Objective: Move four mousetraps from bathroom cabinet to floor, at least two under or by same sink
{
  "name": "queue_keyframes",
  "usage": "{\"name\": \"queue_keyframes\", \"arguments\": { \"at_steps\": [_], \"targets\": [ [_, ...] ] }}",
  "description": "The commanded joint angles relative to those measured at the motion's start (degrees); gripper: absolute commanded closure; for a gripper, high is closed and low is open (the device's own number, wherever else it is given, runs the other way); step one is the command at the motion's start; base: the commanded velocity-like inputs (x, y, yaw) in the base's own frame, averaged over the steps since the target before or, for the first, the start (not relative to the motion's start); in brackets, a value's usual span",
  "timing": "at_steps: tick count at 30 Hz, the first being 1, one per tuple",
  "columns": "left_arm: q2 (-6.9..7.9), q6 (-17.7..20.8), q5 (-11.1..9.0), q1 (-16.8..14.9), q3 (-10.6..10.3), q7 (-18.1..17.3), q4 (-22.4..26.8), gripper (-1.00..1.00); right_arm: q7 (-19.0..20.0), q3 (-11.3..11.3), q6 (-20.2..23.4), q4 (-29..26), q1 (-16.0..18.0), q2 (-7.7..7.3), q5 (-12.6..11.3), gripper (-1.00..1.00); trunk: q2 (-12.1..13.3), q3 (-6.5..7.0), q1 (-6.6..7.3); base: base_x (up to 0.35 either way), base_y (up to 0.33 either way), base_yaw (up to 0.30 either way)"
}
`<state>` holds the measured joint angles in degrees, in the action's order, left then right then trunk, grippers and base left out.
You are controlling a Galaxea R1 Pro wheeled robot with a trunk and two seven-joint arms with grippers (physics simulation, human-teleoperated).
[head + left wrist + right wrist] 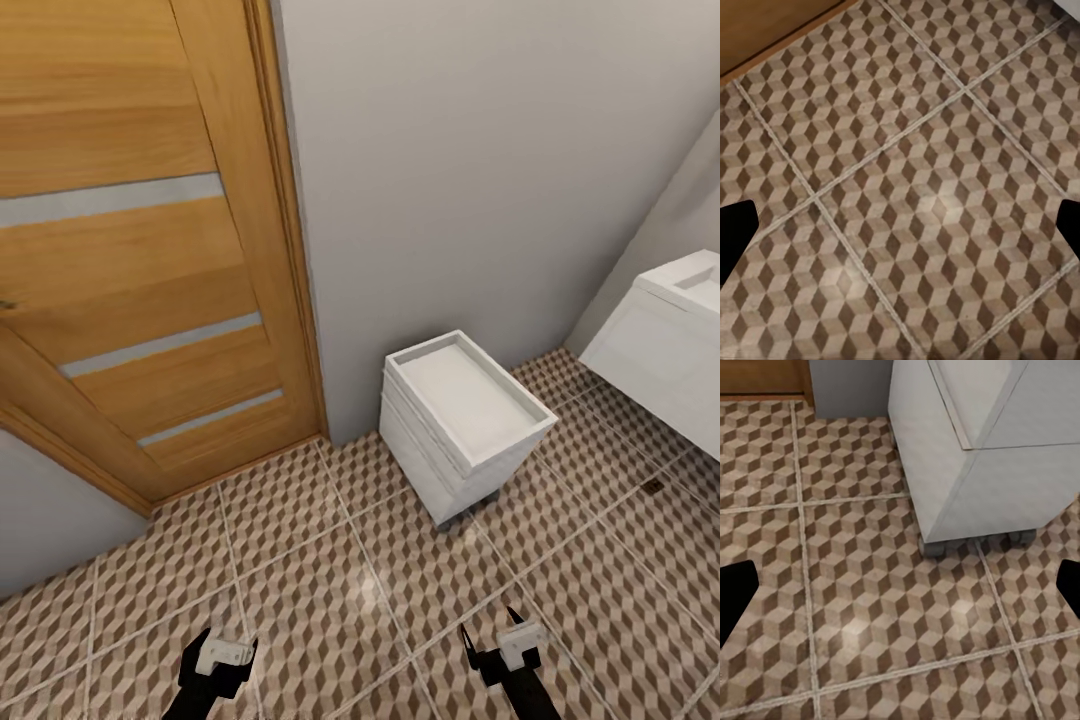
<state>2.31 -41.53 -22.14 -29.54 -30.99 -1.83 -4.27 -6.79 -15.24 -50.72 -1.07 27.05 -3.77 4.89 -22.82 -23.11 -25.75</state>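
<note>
Both hands, the left hand and the right hand, hang wide and hold nothing over the bathroom floor. Near the right hand stands a small white box on wheels. Past it, the bathroom sink. A tiny dark speck below the sink may be a floor drain.

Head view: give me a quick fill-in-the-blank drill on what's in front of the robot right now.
1. The small white unit stands against the grey ____.
2. The door left of the unit is made of ____.
3. The sink is at the picture's ____ edge.
4. Both the left gripper and the right gripper hang over the tiled ____.

Missing words: wall; wood; right; floor
</note>
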Motion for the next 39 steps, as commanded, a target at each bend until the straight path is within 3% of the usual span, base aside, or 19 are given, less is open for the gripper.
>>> {"name": "queue_keyframes", "arguments": {
  "at_steps": [1,39],
  "targets": [
    [-0.04,-0.28,-0.53,-0.08,-0.47,-0.19,-0.21,-1.00,-0.59,-0.19,-0.08,0.02,0.02,-0.01,0.52,-1.00,-0.10,-0.10,-0.03,0.000,0.000,0.189],
    [-0.04,-0.25,-0.53,-0.07,-0.47,-0.16,-0.21,-1.00,-0.59,-0.19,-0.08,0.02,0.02,-0.01,0.53,-1.00,-0.10,1.83,-0.03,0.000,0.000,0.186]
  ]
}}
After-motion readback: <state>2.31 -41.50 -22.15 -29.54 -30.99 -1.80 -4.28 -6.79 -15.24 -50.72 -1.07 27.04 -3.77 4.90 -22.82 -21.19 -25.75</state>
